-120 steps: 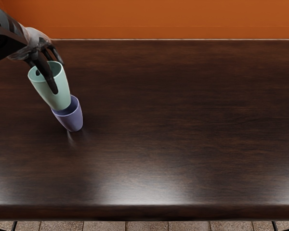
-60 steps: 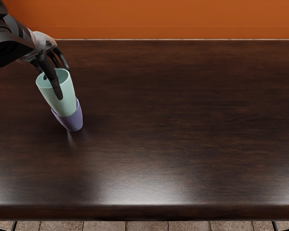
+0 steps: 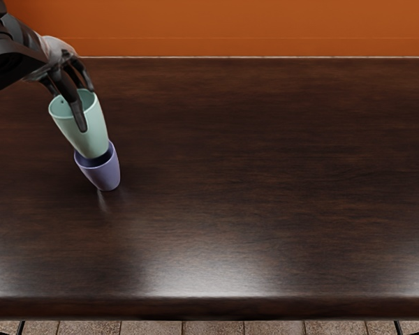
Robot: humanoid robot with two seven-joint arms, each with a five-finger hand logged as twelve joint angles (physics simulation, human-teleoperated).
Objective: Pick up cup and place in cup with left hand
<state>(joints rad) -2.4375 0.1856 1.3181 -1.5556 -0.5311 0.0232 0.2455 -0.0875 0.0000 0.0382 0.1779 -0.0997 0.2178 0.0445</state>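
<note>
Left hand: I have my left hand (image 3: 61, 68) clamped on the upper part of the green cup (image 3: 91, 139), with one finger (image 3: 80, 117) down the side facing me.
Green cup: mouth up, leaning a little, held clear of the table (image 3: 251, 174); its base is at the mouth of the purple cup, and I can't tell whether the walls touch.
Purple cup: standing on the table (image 3: 105, 174) beneath the green one, with most of its outer wall showing.
Done: the pick-up, and, as I judge it, the lining up.
Left: sinking the green cup fully into the purple one, then letting go and drawing my hand away.
Progress: well past halfway, I'd say; the nesting isn't finished.
Risk: let go at this height and the green cup could drop crooked or tip the lower one.
</note>
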